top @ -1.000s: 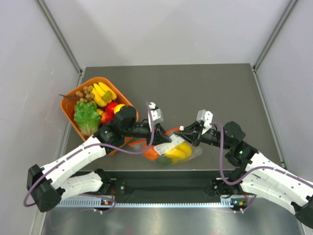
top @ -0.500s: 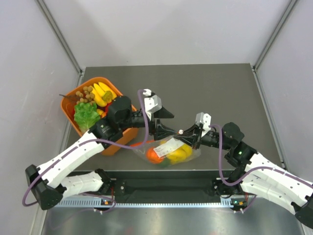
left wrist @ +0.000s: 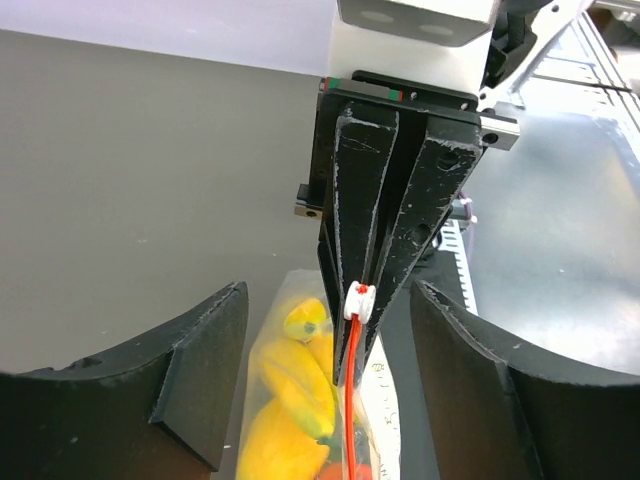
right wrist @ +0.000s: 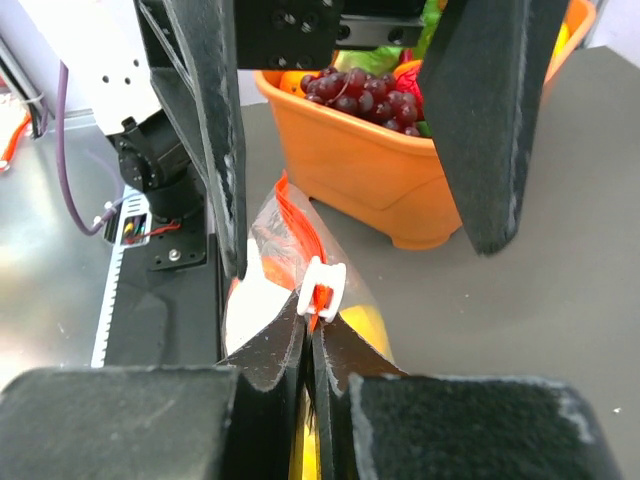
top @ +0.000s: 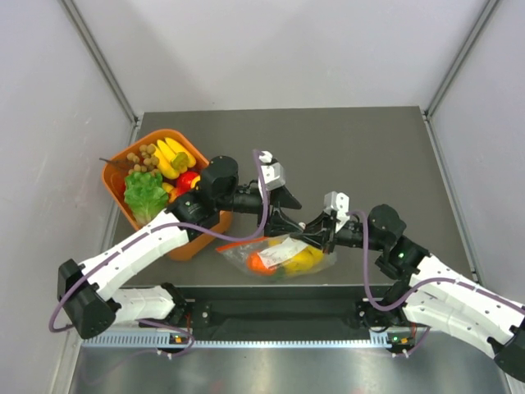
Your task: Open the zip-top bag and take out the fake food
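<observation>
The zip-top bag (top: pixel 275 253) lies near the front edge, its orange-red zip strip (left wrist: pixel 350 390) running up to a white slider (left wrist: pixel 358 300). Inside it are the fake food pieces: a yellow banana bunch (top: pixel 303 259), which also shows in the left wrist view (left wrist: pixel 285 395), and an orange-red fruit (top: pixel 261 263). My right gripper (top: pixel 312 232) is shut on the zip strip just behind the slider (right wrist: pixel 322 284), holding that corner up. My left gripper (top: pixel 287 211) is open, its fingers (left wrist: pixel 205 370) on either side of the slider and the right gripper's tip, touching neither.
The orange plastic basket (top: pixel 131 164) stands at the left with bananas, grapes (right wrist: pixel 355 95), lettuce (top: pixel 146 197) and other fruit; its wall (right wrist: pixel 380 185) is close behind the bag. The arm bases and a metal rail (top: pixel 279 316) run along the near edge.
My left gripper has lifted off the bag, opened wide and moved right, so that it now straddles the slider. My right gripper has kept its hold and moved slightly lower.
</observation>
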`<state>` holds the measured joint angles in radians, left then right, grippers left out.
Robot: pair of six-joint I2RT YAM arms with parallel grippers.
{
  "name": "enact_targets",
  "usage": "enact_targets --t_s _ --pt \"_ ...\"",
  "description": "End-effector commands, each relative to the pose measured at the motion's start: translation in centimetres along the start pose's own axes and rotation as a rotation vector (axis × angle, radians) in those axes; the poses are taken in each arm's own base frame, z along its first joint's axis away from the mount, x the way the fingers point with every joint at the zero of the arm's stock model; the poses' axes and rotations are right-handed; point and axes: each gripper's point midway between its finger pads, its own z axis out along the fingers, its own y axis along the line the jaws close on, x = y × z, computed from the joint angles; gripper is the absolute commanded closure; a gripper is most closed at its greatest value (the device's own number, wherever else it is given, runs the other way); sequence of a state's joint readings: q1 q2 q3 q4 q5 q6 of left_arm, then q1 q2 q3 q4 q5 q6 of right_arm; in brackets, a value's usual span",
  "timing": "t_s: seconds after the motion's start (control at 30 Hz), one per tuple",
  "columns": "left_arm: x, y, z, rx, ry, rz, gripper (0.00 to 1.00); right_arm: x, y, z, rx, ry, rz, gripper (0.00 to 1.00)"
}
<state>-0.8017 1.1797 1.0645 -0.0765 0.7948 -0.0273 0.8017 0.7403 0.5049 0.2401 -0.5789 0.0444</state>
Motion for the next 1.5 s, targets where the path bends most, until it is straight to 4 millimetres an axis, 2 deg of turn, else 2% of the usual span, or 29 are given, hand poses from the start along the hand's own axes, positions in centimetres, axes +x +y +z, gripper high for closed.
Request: enact_targets --t_s 0.0,0.4,0.67,0.8,0.9,0.93,1.0,1.03,1.2,1.47 --pt "-0.9 -0.8 0.4 0.071 -0.024 0.037 0.3 -2.5 0.4 0.1 -0.035 -0.047 -0.05 1.0" --pt "-0.1 -1.0 0.7 0.106 -0.005 0.015 0.29 -3.0 0.9 0.1 -0.06 -0.045 -0.049 1.0" --pt "0.4 -1.1 1.0 0.126 0.008 0.0 0.32 -3.0 1.1 0.0 -0.069 -0.045 -0.046 1.0" --pt "0.3 -1.1 1.0 0.128 0.002 -0.001 0.58 -2.6 1.2 0.1 -0.08 -0.033 -0.038 1.0" --pt "0.4 -1.3 1.1 0.142 0.0 -0.006 0.69 -2.1 1.3 0.1 -0.091 -0.017 -0.028 1.0" --pt "0.5 -1.3 1.1 0.143 -0.001 -0.007 0.77 -1.9 1.3 0.1 -0.09 -0.015 -0.029 1.0" --pt "0.4 -1.4 1.0 0.145 -0.002 -0.003 0.86 -1.6 1.0 0.1 -0.068 -0.012 -0.017 1.0" --pt "0.6 -1.3 1.0 0.143 0.001 -0.003 0.94 -1.6 0.7 0.0 -0.048 -0.014 -0.011 1.0" --pt "1.2 -1.5 0.8 0.147 0.018 -0.011 1.0 -2.4 -0.4 -1.1 0.059 -0.038 -0.019 1.0" --pt "1.5 -2.8 0.9 0.234 0.025 -0.065 1.0 -3.4 -0.4 -2.3 0.101 -0.055 -0.047 1.0"
